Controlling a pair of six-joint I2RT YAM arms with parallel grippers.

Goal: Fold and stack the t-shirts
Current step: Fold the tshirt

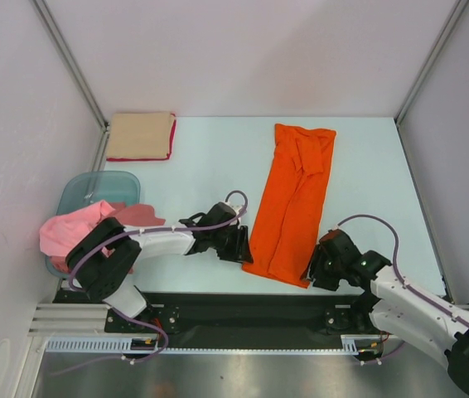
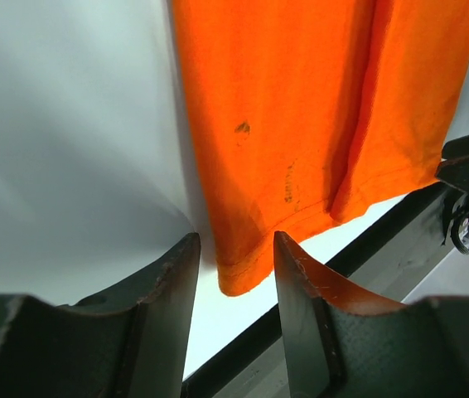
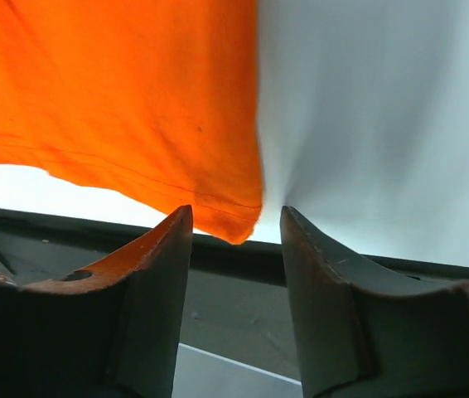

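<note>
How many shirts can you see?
4: orange shirt flat mid-table; tan shirt folded on a red shirt, far left corner; pink shirt spilling from the tub. The darker pink cloth beside it may be a fifth.

No legible text, label, brand, number or sign anywhere in view.

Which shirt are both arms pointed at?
The orange shirt, laid as a long strip mid-table. The tan shirt lies folded at the far left; the pink shirt is heaped at the tub.
</note>
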